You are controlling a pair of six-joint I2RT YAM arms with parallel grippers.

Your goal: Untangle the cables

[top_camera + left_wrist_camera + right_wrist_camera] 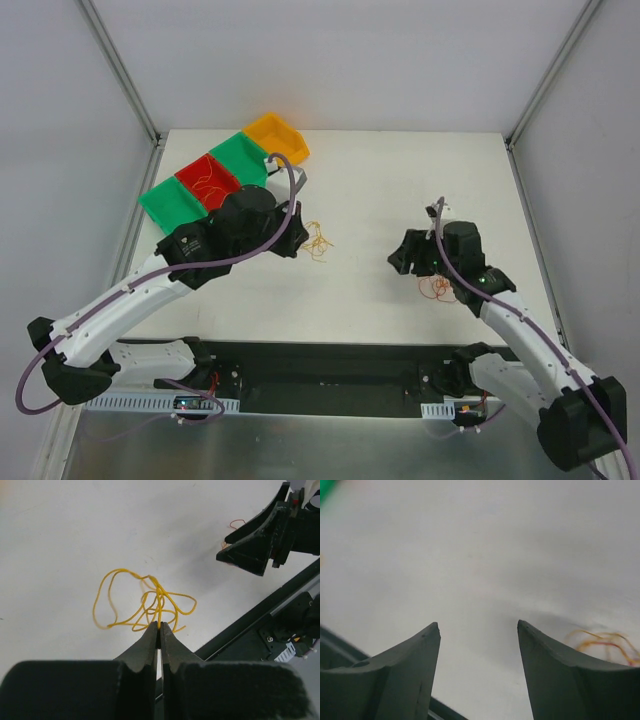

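Observation:
A loose clump of thin yellow cables [150,605] hangs in the air over the white table, seen from above as a small tangle [320,242] just right of my left gripper [303,240]. In the left wrist view my left gripper [159,626] is shut on a strand of that clump. A second tangle of orange-red cables [437,290] lies beside my right arm; its edge shows at the right of the right wrist view [605,640]. My right gripper [478,625] is open with nothing between its fingers, and stands left of that tangle [398,258].
A row of bins stands at the table's back left: orange [277,135], green [240,160], red [207,182] holding a few thin wires, and green [168,203]. The black base rail [320,375] runs along the near edge.

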